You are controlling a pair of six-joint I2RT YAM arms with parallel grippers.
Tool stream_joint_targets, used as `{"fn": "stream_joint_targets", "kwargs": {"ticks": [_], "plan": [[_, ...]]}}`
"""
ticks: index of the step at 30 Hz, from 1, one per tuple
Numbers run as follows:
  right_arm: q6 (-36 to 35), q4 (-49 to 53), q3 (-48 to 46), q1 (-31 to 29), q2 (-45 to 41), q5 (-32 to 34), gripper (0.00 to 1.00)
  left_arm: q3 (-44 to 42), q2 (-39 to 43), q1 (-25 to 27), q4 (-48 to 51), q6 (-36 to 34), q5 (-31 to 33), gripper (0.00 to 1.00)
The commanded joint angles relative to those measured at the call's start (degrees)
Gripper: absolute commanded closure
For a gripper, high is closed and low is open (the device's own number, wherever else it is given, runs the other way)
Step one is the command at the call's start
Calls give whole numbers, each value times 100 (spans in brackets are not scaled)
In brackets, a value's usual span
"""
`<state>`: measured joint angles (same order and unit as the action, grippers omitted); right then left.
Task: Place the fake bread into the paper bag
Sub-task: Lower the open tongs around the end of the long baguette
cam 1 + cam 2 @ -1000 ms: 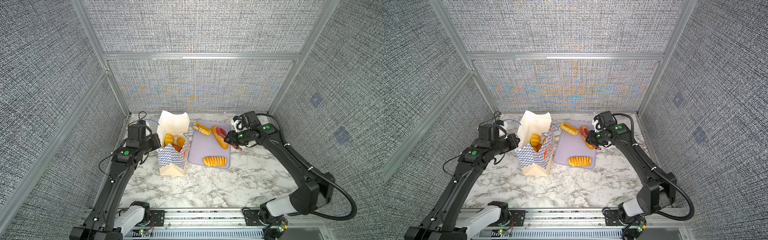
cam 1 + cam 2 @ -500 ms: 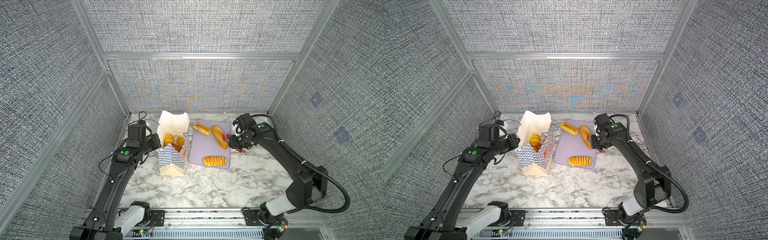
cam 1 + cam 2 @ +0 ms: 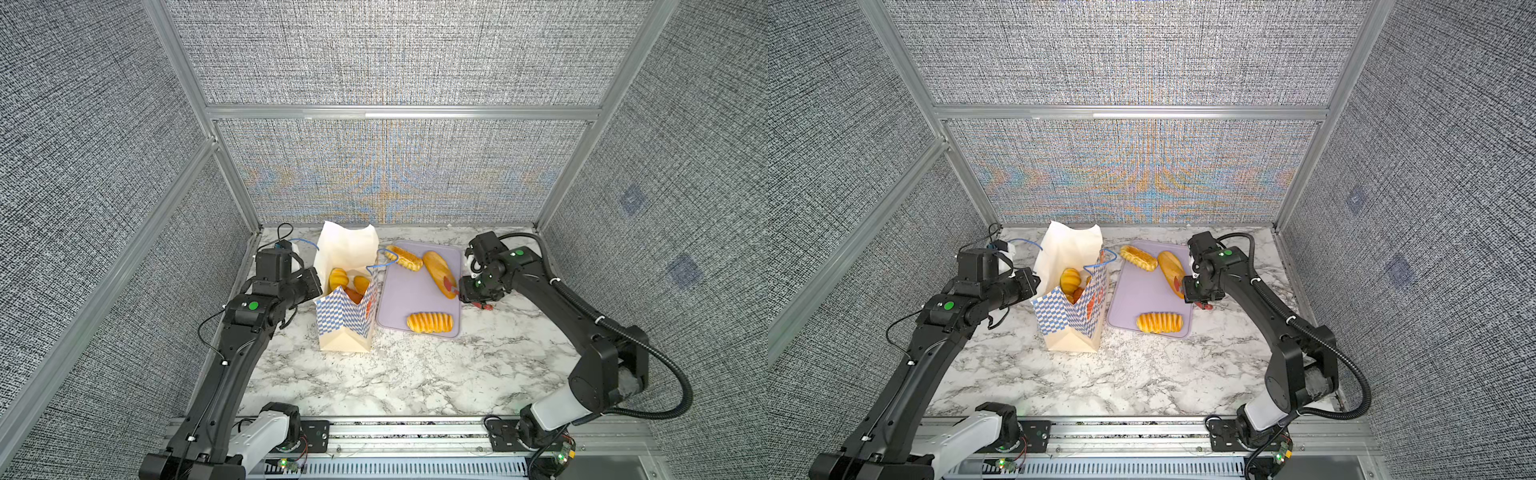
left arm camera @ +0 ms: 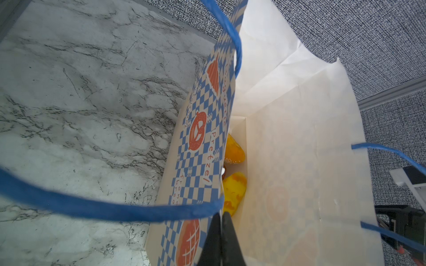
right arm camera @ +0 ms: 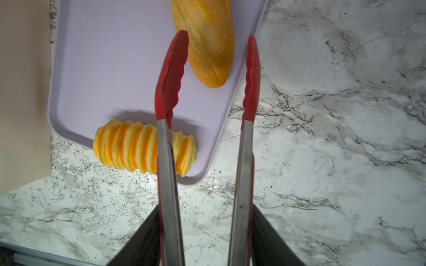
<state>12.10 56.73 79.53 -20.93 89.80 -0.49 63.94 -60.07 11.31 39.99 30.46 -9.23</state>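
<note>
Of the bread, three pieces lie on the tray: the loaf along its right side, a twist at the far edge beside the loaf's far end, and the ribbed roll at the near edge, apart from the other two. More buns sit inside the bag — the left wrist view shows two yellow ones low down against the checkered wall. The bag stands upright and open on the desk, just left of the tray, with its blue handles hanging loose. The left fingers are pressed tight together on the bag's rim on its left side, where a handle meets the paper. The right fingers grip the tongs by their steel arms, one finger outside each arm. The tongs stand spread — one red tip is over the tray close beside the loaf's near end, and the other is over the desk past the tray's right edge. The loaf's end lies between the tips, and I cannot tell whether either tip touches it
</note>
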Motion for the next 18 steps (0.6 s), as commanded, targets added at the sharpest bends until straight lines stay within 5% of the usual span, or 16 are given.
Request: {"fn": "stream_joint_targets", "kwargs": {"ticks": [1,18], "plan": [[-61,-53,1,-20,43,-3,41,-22,15,-1,0,-13,-6,98],[-173,-127,97,-82,481,-39,37,-29,8,-5,-8,-16,-8,98]]}}
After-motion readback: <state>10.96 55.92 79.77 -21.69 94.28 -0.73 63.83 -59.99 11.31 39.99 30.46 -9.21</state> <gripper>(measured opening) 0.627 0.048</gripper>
